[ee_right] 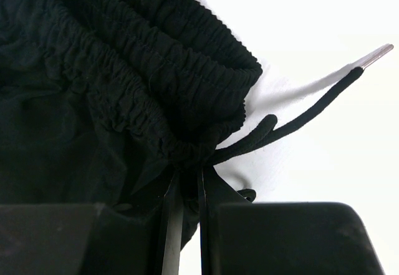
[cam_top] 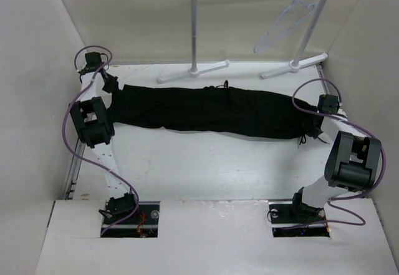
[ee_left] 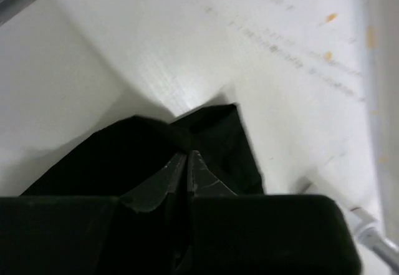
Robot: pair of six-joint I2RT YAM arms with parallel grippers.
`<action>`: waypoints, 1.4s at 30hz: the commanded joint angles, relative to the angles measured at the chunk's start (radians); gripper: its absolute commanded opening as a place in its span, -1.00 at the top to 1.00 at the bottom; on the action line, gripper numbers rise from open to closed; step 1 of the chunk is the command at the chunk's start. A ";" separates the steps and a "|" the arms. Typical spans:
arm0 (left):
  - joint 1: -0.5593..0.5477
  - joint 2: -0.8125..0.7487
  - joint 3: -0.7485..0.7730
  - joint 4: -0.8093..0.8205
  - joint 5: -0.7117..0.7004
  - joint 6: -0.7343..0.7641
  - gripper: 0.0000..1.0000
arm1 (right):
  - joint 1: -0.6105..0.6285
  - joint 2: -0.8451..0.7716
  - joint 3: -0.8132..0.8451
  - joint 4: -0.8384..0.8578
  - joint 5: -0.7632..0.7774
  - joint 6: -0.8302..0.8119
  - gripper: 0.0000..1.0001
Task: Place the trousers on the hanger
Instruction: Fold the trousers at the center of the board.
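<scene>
Black trousers (cam_top: 206, 110) stretched full length across the table (cam_top: 206, 169), pinched at both ends, well apart from the hanger (cam_top: 282, 32).

Found the left gripper (ee_left: 189, 158) squeezed fully together over the leg hem at the left end; could not confirm cloth between the tips. Found the right gripper (ee_right: 187, 178) clamped narrowly on the gathered waistband (ee_right: 187, 57), just beside the drawstring (ee_right: 299, 116). Noted the hanger hooked on the rack (cam_top: 195, 25) rail at far right, tilted, touching nothing of the garment. Judged the risks from here: might lift with an empty left pinch and drop the leg end; might hold mostly drawstring on the right and slip off the waistband; might drag the sagging middle against the rack feet; might knock the light wire hanger off its rail on contact.
</scene>
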 commanded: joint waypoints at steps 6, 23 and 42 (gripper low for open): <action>0.004 -0.080 -0.013 0.370 0.024 -0.111 0.98 | -0.006 -0.019 0.008 -0.016 0.062 0.004 0.97; 0.056 0.121 0.116 0.351 -0.001 -0.162 0.54 | -0.006 -0.010 0.040 -0.033 0.085 0.007 0.96; -0.125 -0.471 -0.708 0.368 -0.126 -0.139 0.18 | 0.017 -0.034 0.068 -0.011 0.046 -0.013 0.94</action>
